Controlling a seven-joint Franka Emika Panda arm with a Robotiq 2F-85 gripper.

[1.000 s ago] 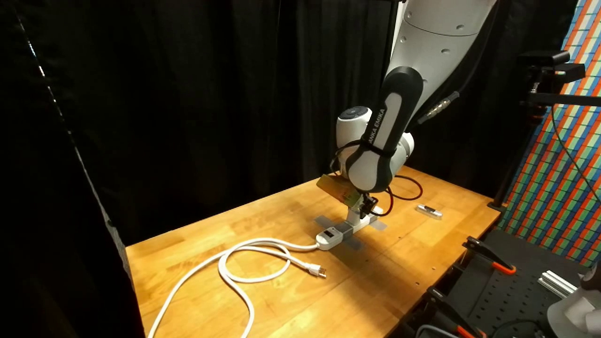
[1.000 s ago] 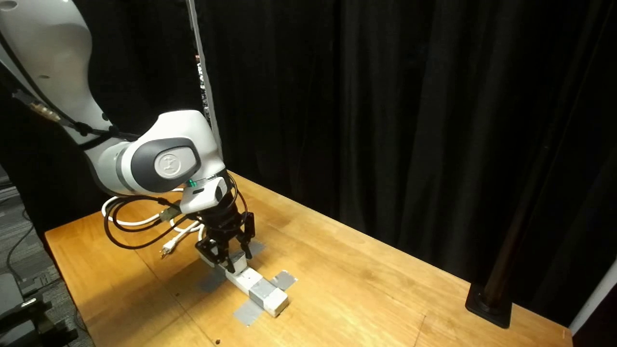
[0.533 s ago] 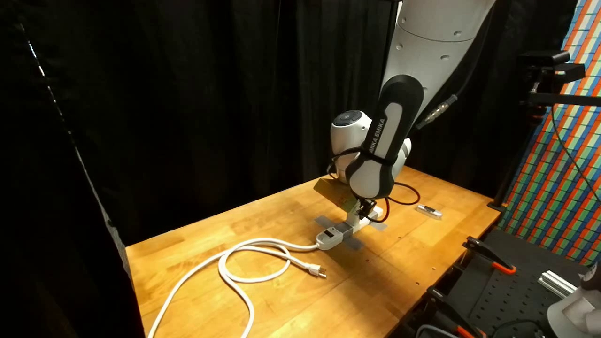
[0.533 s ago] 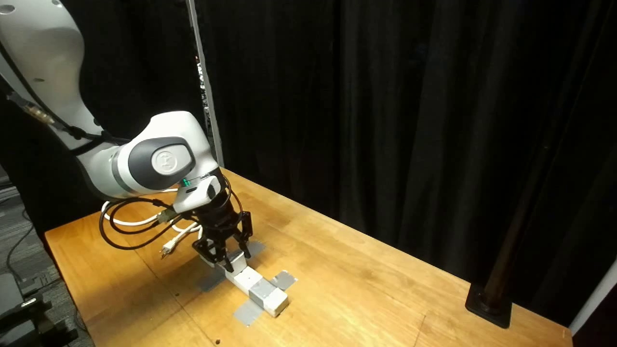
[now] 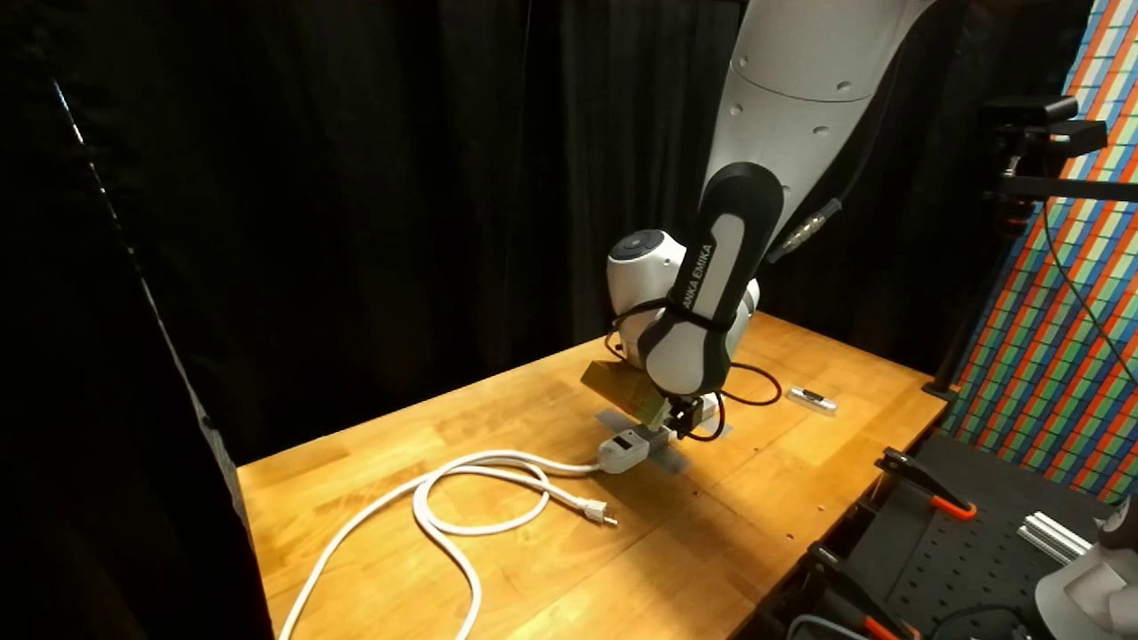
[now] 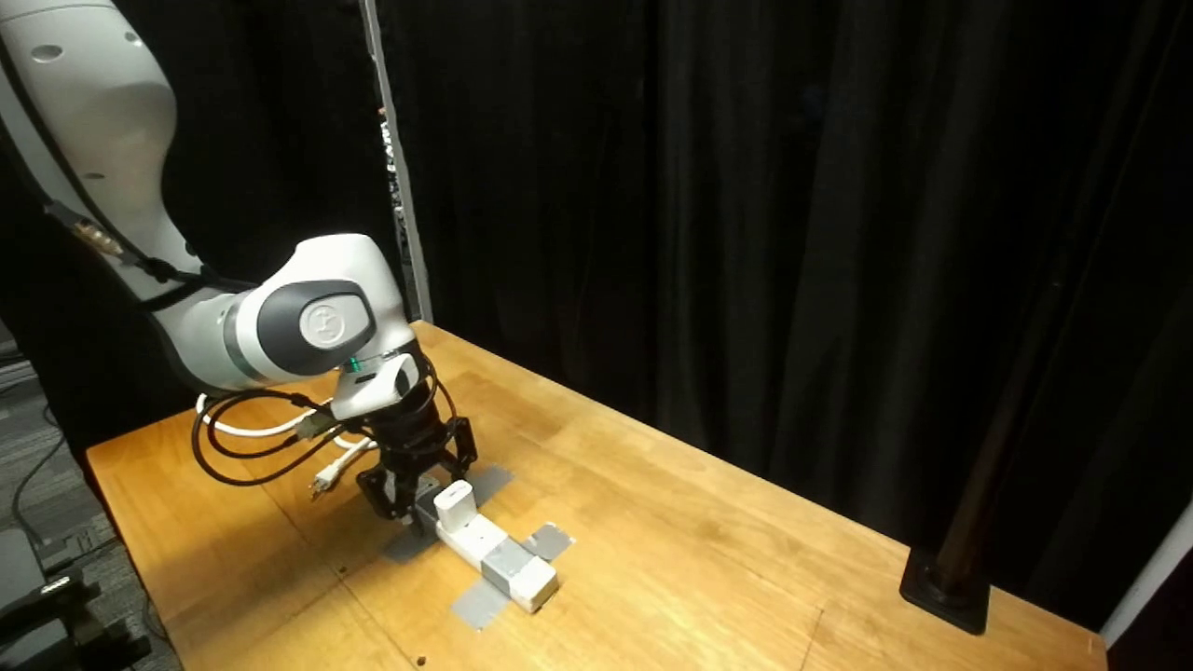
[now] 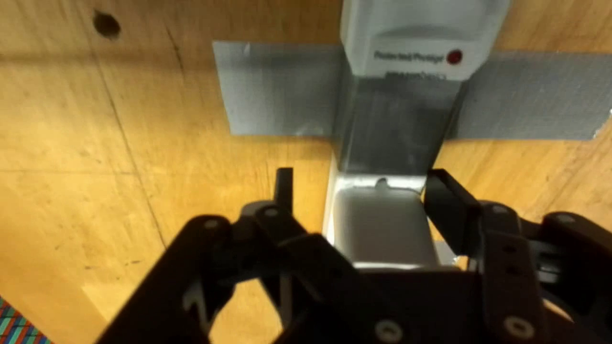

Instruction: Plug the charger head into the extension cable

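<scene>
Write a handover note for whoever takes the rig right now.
Gripper: open; in the wrist view its fingers show on either side of the charger head, one very close, contact unclear.
Charger head: upright on the socket block of the extension cable, held down by grey tape. The cable's own plug lies loose on the table.
Done: charger head stands on the socket block.
Left: likely check it's fully in (can't tell here), press if needed, back the gripper away.

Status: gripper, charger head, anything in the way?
Gripper open, clamped on nothing. Charger head upright on the extension cable; full seating can't be seen. Loose plug end off to the side, out of the way.
</scene>
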